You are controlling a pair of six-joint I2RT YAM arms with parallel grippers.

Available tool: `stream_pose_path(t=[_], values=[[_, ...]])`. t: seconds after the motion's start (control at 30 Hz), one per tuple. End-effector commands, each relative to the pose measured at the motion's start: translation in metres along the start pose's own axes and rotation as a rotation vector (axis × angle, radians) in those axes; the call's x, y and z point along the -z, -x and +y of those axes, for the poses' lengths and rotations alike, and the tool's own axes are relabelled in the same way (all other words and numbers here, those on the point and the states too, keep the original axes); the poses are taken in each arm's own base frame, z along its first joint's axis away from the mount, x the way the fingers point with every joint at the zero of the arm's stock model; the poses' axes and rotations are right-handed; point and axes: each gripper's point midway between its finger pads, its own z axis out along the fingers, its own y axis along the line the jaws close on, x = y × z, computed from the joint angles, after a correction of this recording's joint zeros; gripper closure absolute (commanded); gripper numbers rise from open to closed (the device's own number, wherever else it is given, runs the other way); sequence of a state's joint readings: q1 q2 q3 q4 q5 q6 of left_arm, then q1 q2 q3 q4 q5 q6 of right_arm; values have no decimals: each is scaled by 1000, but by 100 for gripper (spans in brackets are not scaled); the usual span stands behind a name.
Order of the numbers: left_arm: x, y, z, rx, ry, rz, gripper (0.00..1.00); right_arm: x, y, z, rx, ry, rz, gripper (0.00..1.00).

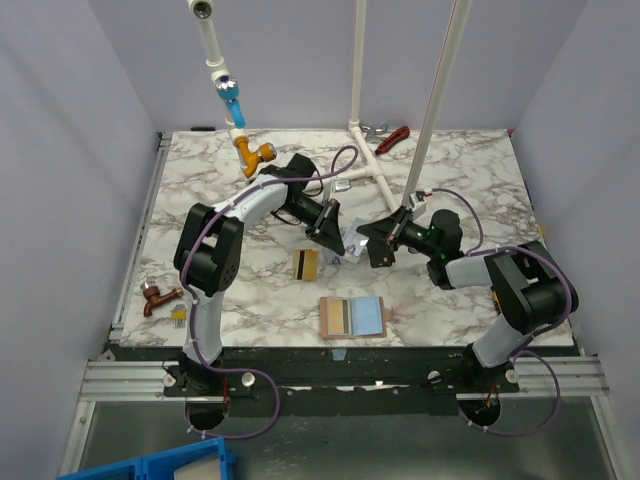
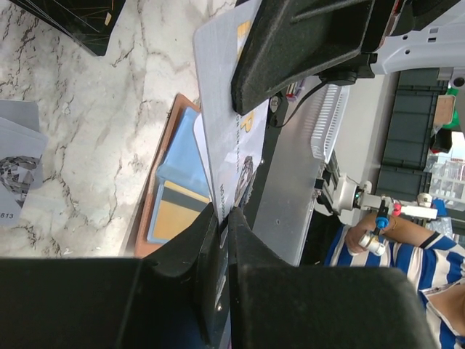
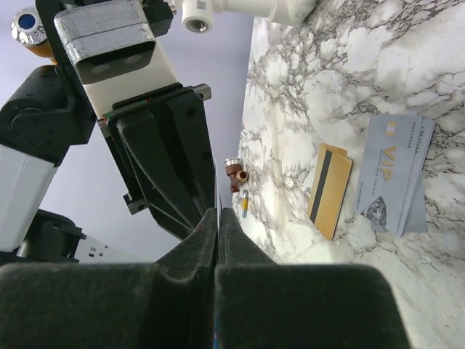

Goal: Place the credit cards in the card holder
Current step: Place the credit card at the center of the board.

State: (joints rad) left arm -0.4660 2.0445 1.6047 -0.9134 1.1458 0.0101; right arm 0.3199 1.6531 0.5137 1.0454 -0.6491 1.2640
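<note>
We see two robot arms meeting above the middle of a marble table (image 1: 450, 160), sharing one silver-grey card (image 2: 218, 102) in mid-air. The left gripper (image 2: 224, 218) pinches one end of the card, and the right gripper (image 3: 218, 218) is pressed tight on the opposite end. This looks like a hand-over, so the card can be turned or regripped for sliding in. The card holder (image 1: 353, 317) lies open and flat near the front edge, well apart from both grippers, with a light blue card and a striped one showing inside. A gold card (image 1: 306, 264) with a dark stripe lies on the table just below the grippers, and more grey cards (image 3: 392, 174) lie beside it, yet to be put away.
</note>
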Motion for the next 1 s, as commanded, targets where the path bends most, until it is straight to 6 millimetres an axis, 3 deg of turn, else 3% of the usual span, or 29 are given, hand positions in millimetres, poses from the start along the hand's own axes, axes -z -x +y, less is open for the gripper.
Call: stream_pose_path(t=[0.0,0.1,0.27,0.7,0.97], values=[[-1,-13,-17,-27,-32,11,90,0,13,-2,10,-23,-68,99],[-1,-15,-21,-35,-41,0,79,1,15,1,19,-13,-81,99],[0,-14,-23,-32,-53,-2,70,-1,15,5,21,4,-72,99],[4,-2,-14,16,-78,-49,78,0,7,11,-21,86,-38,99],[15,1,-11,40,-99,-85,75,2,-1,2,-27,79,-12,99]])
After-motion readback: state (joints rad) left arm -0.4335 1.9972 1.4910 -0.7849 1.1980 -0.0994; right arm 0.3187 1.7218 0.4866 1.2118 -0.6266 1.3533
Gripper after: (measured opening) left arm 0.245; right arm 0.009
